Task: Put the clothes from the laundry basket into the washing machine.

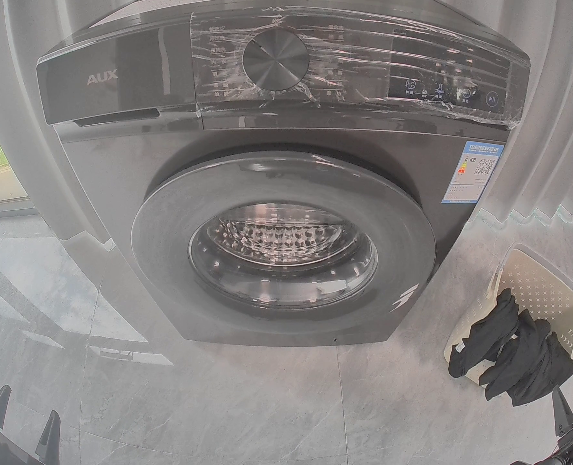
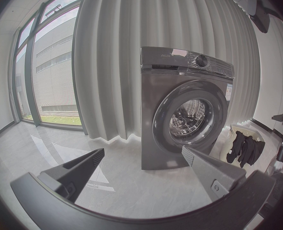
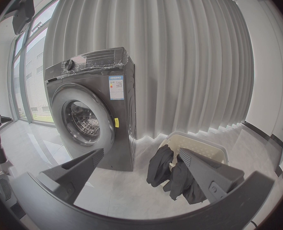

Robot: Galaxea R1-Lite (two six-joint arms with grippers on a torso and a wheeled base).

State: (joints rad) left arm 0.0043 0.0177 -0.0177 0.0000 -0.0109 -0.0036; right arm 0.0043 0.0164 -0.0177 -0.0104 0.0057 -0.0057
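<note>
Here we are, square in front of the washer point(image 1: 280, 163). Its round door point(image 1: 170, 227) is shut, and through the glass we can see the shiny drum point(image 1: 283, 237) with nothing in it. The dial point(image 1: 275, 59) sits up on the panel under crinkled plastic film.

Off to our right, just beside the washer's corner, the pale basket point(image 1: 545, 285) stands on the grey floor point(image 1: 235, 395). The clothes point(image 1: 519, 350) are there: a dark bundle draped over the basket's near rim, part inside and part hanging down the outside.

Our left gripper point(image 2: 142, 150) hangs low on the left, well apart from the washer. Its fingers point(image 2: 81, 168) are spread wide with nothing between them. Our right gripper point(image 3: 141, 151) is low on the right, near the basket. It is also spread wide and holding nothing, with the clothes just beyond it.

Behind the washer runs a pleated white curtain point(image 3: 186, 64), with a tall window point(image 2: 52, 67) off to our left.
</note>
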